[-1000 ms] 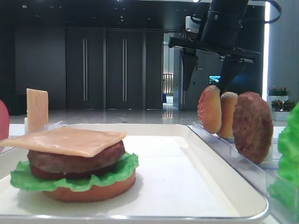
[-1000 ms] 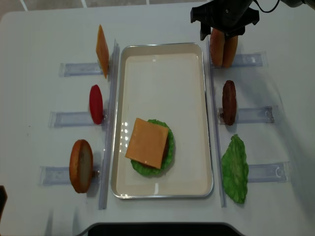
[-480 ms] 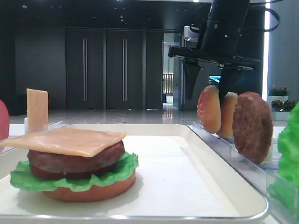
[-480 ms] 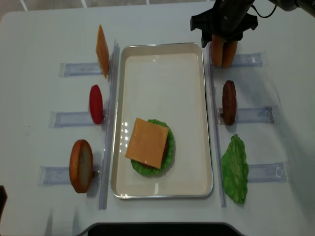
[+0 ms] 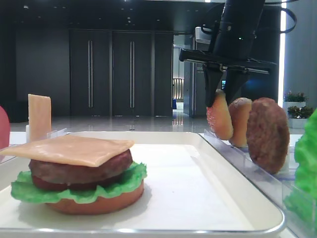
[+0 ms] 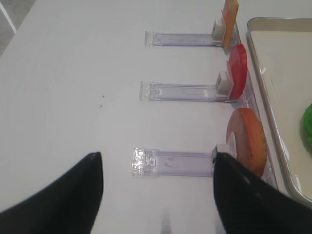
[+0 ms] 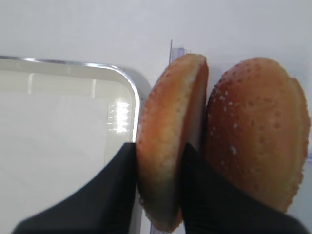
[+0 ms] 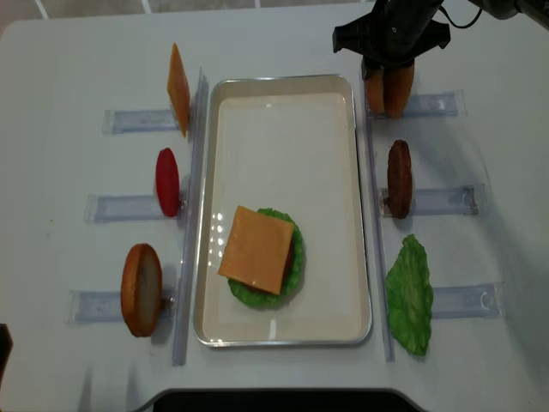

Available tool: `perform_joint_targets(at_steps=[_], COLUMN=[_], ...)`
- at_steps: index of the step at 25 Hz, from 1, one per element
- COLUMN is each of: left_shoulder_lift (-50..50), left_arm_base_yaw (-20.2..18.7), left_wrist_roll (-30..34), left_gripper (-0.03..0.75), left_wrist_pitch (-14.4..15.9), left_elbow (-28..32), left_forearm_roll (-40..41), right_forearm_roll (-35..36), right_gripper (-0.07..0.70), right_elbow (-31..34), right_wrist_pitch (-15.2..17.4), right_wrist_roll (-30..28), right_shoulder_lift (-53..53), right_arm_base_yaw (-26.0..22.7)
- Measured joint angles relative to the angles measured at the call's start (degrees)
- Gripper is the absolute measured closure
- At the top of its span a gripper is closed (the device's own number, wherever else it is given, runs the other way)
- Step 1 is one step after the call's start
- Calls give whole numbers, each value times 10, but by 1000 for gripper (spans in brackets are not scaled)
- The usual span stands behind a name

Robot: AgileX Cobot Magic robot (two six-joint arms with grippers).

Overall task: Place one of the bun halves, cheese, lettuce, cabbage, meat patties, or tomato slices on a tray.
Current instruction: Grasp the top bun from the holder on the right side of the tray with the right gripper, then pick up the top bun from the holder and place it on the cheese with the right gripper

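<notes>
Right pincer [image 7: 158, 195] clamped on one speckled bun half [image 7: 168, 141], standing on edge just beside the other speckled bun half [image 7: 256, 146] at the white tray [image 8: 360, 215] far right corner. Left pincer [image 6: 158, 195] spread apart above the table [image 6: 73, 97].

No text, label, brand, number or sign can be read in any view. The small lit screen [image 5: 228, 84] far back right is too blurred to make out.
</notes>
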Motion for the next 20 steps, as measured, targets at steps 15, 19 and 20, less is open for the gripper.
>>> perform_joint_targets(at_steps=[15,19,20], left_shoulder_lift=[0,0,0], left_arm_base_yaw=[0,0,0], left_wrist_roll=[0,0,0], left_gripper=[181,181,181], left_wrist_pitch=[0,0,0], left_elbow=[0,0,0], left_forearm_roll=[0,0,0], right_forearm_roll=[4,22,33], right_gripper=[440,440,440], right_elbow=[0,0,0], right_wrist_pitch=[34,76,90], right_wrist_roll=[-3,-14,-22], right_shoulder_lift=[-45,-82,-91], right_arm_base_yaw=[0,0,0])
